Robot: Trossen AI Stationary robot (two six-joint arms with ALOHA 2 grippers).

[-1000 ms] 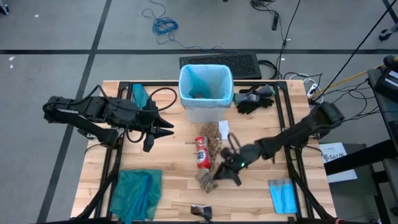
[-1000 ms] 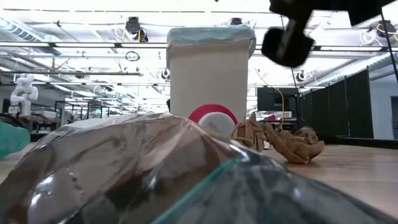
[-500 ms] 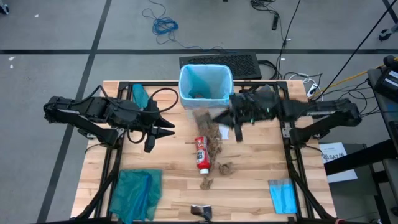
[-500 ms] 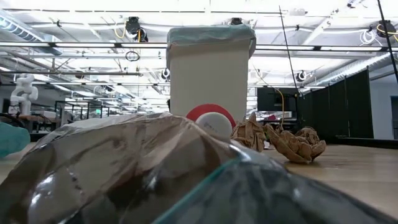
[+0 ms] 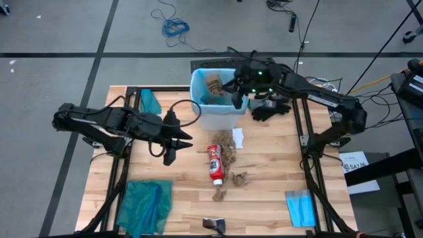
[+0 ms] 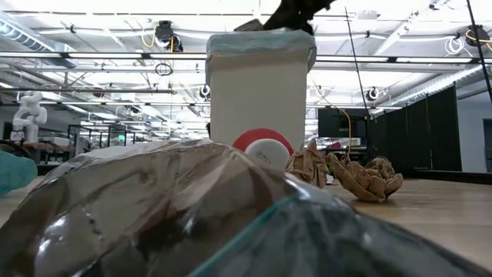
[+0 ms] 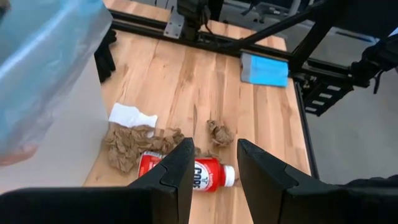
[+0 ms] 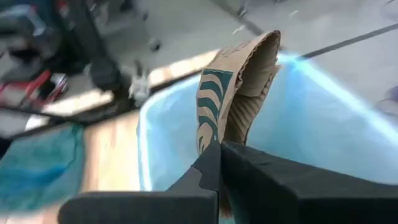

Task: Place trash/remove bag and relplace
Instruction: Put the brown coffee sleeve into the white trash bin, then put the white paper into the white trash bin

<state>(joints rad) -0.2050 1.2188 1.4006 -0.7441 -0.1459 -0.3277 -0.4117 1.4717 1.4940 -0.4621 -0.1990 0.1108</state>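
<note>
The white bin (image 5: 219,99) with its light-blue bag liner (image 8: 311,118) stands at the table's far middle. My right gripper (image 5: 231,89) hangs over the bin's opening, shut on a brown corrugated paper sleeve with green print (image 5: 213,82). My left gripper (image 5: 173,142) is open above the table left of the litter, touching nothing. The red-and-white bottle (image 7: 186,171) lies on its side to the right of its fingers. Brown paper scraps (image 5: 227,147), (image 5: 238,178), a white scrap (image 5: 238,137) and a dark wrapper (image 5: 213,225) lie on the wood. My right gripper (image 8: 219,152) pinches the brown sleeve between its two shut fingers at one end (image 8: 231,134). The rest of the sleeve sticks out beyond the fingertips. It is lifted clear, above the lined opening of the bin.
A teal-green plastic bag (image 5: 145,205) lies at the near left and a small folded blue sheet (image 5: 301,207) at the near right. Black gloves (image 5: 271,106) sit right of the bin. Black frame rails (image 5: 307,139) run along both table sides.
My right gripper, shut on a brown paper piece near the table's middle, has risen and swung fast toward the far edge, and now holds it over the bin. My left gripper has shifted a little toward the table's right.
</note>
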